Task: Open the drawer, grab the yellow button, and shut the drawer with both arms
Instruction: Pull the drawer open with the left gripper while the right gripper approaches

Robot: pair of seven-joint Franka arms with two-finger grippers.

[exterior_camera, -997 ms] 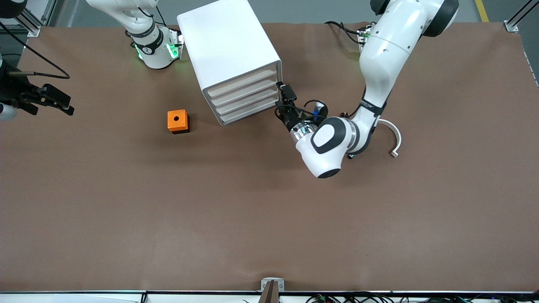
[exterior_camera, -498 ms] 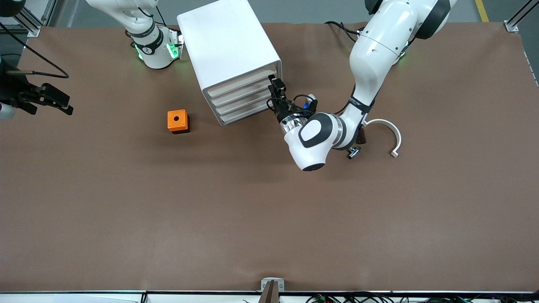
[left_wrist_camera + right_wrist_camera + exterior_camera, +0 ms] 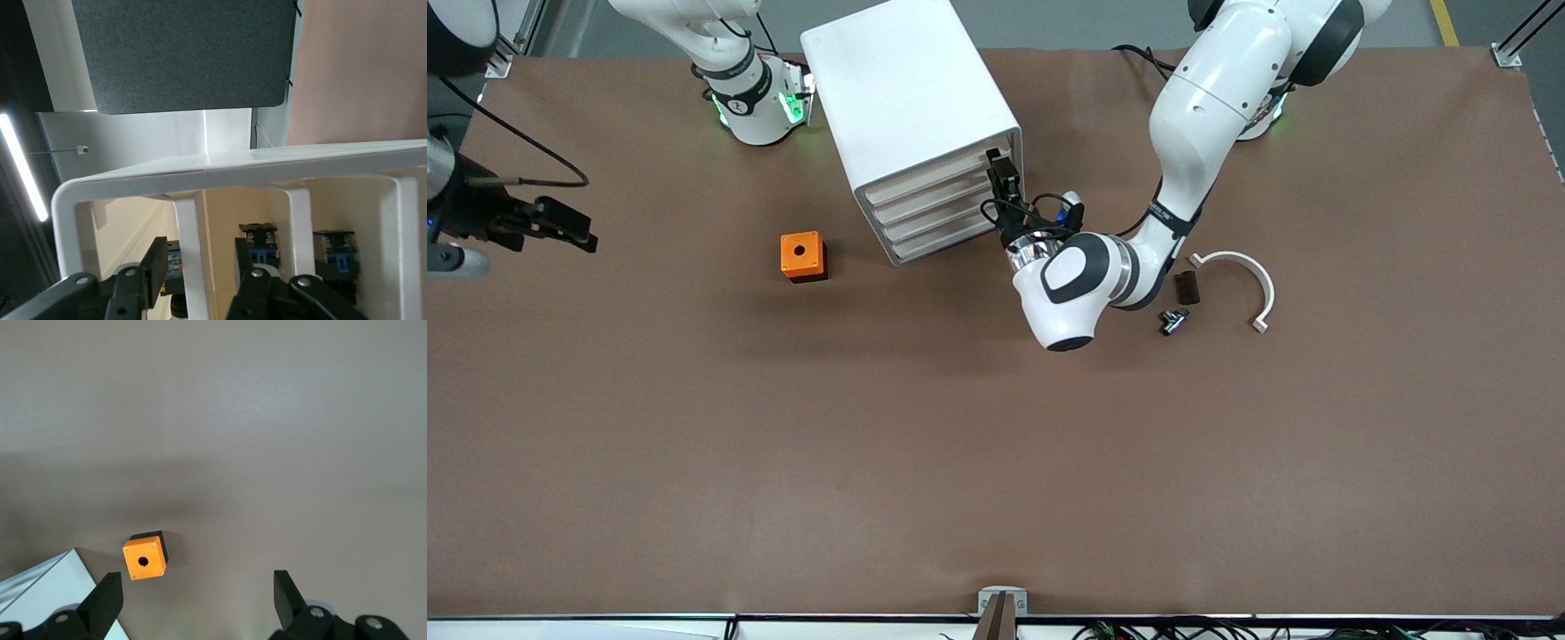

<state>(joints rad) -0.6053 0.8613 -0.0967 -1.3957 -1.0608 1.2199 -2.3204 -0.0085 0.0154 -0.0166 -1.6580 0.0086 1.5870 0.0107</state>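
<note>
The white cabinet (image 3: pixel 907 98) stands near the robots' bases, and all four drawers sit flush. The uppermost drawer (image 3: pixel 938 175) is shut. My left gripper (image 3: pixel 1000 178) is at that drawer's front, at the end toward the left arm. In the left wrist view the left gripper (image 3: pixel 200 267) is open, with one finger on each side of the drawer's white front bar (image 3: pixel 190 233). Small black-and-blue parts (image 3: pixel 257 241) show inside; I cannot tell which is the button. My right gripper (image 3: pixel 574 233) waits open and empty over the right arm's end of the table; it also shows in its wrist view (image 3: pixel 198 593).
An orange cube with a round hole (image 3: pixel 801 255) sits beside the cabinet toward the right arm's end; it also shows in the right wrist view (image 3: pixel 145 558). A white curved piece (image 3: pixel 1245 276), a small brown block (image 3: pixel 1185 286) and a small black-and-silver part (image 3: pixel 1172 320) lie beside the left forearm.
My left gripper has moved level, in toward the uppermost drawer's end, uncovering the small brown block. My right gripper has hardly moved.
</note>
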